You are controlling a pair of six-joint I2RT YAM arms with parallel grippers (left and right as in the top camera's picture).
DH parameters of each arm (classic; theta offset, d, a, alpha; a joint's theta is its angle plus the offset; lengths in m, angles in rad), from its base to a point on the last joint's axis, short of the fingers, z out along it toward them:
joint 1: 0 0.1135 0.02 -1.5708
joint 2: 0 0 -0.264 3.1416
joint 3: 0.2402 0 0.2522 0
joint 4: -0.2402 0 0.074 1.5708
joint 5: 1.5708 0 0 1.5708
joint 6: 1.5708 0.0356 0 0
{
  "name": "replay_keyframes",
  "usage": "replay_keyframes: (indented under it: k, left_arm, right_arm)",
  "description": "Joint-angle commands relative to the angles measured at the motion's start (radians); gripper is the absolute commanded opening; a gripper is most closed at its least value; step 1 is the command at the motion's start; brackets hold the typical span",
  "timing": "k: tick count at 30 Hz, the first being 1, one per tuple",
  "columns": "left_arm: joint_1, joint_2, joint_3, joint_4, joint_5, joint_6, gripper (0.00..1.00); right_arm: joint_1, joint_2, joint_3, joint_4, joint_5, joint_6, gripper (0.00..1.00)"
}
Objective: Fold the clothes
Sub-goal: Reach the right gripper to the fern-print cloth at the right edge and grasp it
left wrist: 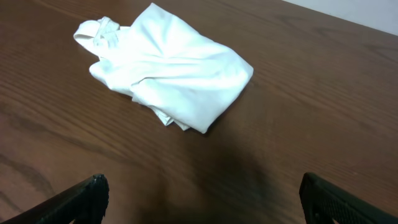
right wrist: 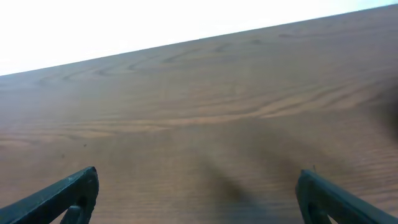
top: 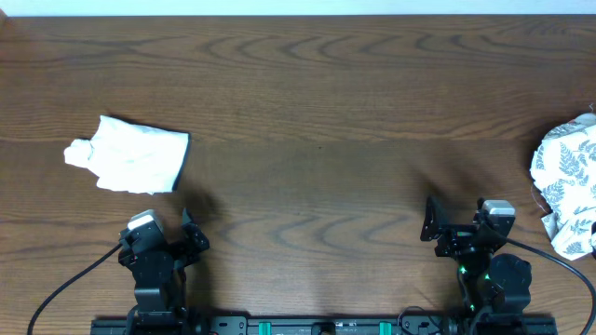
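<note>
Clothes first: from overhead, the step in hand looks to me like going for the next garment, since both arms sit low at the near edge with nothing in them. My guess is that's the fern-print garment (top: 568, 181), bunched at the far right edge of the table (top: 307, 93) and partly out of frame. To do it well, I'd have the right gripper (top: 433, 223) take a hem or corner rather than the middle of the heap, then drag it onto the bare wood in the centre so it can be spread flat before any fold. The left gripper (top: 194, 234) can come over to pin the other side. That one is cream with grey-green leaves, crumpled, with no clear edges. The white garment (top: 130, 154) lies well apart at the left in a rough rectangle with a lumpy bit at its left end. I can't pick out a black one.

Left wrist view: the white garment (left wrist: 168, 68) sits ahead of the left gripper (left wrist: 202, 190), not touching it. It's stacked in layers, soft creases on top, edges not quite lined up. The fingers (left wrist: 87, 196) are spread wide and hold nothing.

Right wrist view: only wood grain ahead, no cloth. The right gripper (right wrist: 199, 186) is gaping wide too, empty, so it needs to swing toward the right first.
</note>
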Motion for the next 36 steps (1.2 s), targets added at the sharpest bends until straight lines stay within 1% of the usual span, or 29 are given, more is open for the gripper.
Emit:
replay_keyframes:
  k: [1, 4, 8, 11, 13, 16, 21, 25, 28, 30, 31, 35, 36]
  left_arm:
    - [0.004, 0.003, -0.019, 0.004, -0.001, -0.009, 0.98]
    - [0.004, 0.003, -0.019, 0.004, -0.001, -0.009, 0.98]
    - [0.004, 0.003, -0.019, 0.004, -0.001, -0.009, 0.98]
    - [0.004, 0.003, -0.019, 0.004, -0.001, -0.009, 0.98]
    - [0.004, 0.003, -0.019, 0.004, -0.001, -0.009, 0.98]
    - [0.004, 0.003, -0.019, 0.004, -0.001, -0.01, 0.98]
    - [0.004, 0.003, -0.019, 0.004, -0.001, -0.009, 0.98]
    - [0.004, 0.003, -0.019, 0.004, -0.001, -0.009, 0.98]
    - [0.004, 0.003, -0.019, 0.004, -0.001, -0.01, 0.98]
    - [0.004, 0.003, -0.019, 0.004, -0.001, -0.009, 0.98]
    - [0.004, 0.003, -0.019, 0.004, -0.001, -0.009, 0.98]
    - [0.004, 0.003, -0.019, 0.004, -0.001, -0.009, 0.98]
    - [0.004, 0.003, -0.019, 0.004, -0.001, -0.009, 0.98]
  right_arm:
    - [0.003, -0.005, -0.004, 0.005, -0.051, 0.077, 0.99]
    - [0.003, -0.005, -0.004, 0.031, -0.084, 0.097, 0.99]
    - [0.003, 0.006, 0.0, 0.119, -0.109, 0.093, 0.99]
    - [0.003, 0.068, 0.053, 0.126, -0.119, 0.094, 0.99]
    - [0.003, 0.153, 0.12, 0.092, -0.118, 0.093, 0.99]
    - [0.003, 0.334, 0.258, 0.028, -0.114, 0.071, 0.99]
    - [0.003, 0.683, 0.571, -0.157, -0.063, -0.006, 0.99]
    - [0.002, 0.951, 0.859, -0.348, 0.049, -0.118, 0.99]
    - [0.003, 1.104, 1.019, -0.432, 0.017, -0.118, 0.99]
    - [0.002, 1.18, 1.077, -0.48, 0.006, -0.146, 0.99]
    - [0.002, 1.213, 1.086, -0.491, 0.037, -0.145, 0.99]
    - [-0.035, 1.295, 1.088, -0.521, 0.178, -0.018, 0.99]
    - [-0.045, 1.304, 1.088, -0.529, 0.179, -0.017, 0.99]
